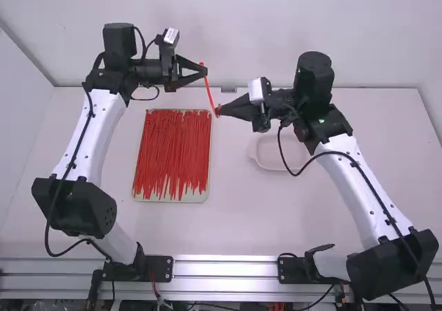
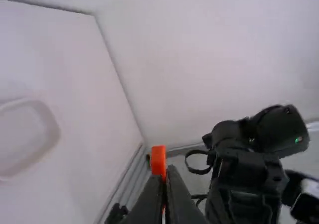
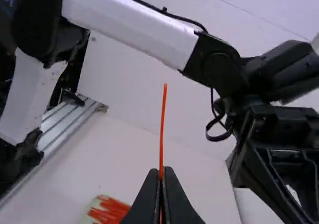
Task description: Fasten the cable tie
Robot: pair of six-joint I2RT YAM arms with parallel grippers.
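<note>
A red cable tie [image 1: 209, 90] hangs in the air above the far end of the table. In the high view it runs from my left gripper [image 1: 200, 68] down to my right gripper [image 1: 219, 109]. The left gripper [image 2: 162, 180] is shut on the tie's orange-red head [image 2: 158, 160], which sticks out past the fingertips. The right gripper [image 3: 161, 176] is shut on the thin strand [image 3: 162, 127], which rises straight up from its fingertips. The two grippers are close together, tips facing each other.
A tray [image 1: 140, 195] of dozens of loose red cable ties [image 1: 173, 152] lies on the table left of the middle, below the left gripper. A shallow white oval dish [image 1: 271, 160] sits under the right arm [image 1: 359, 180], also seen as the dish [image 2: 25, 134].
</note>
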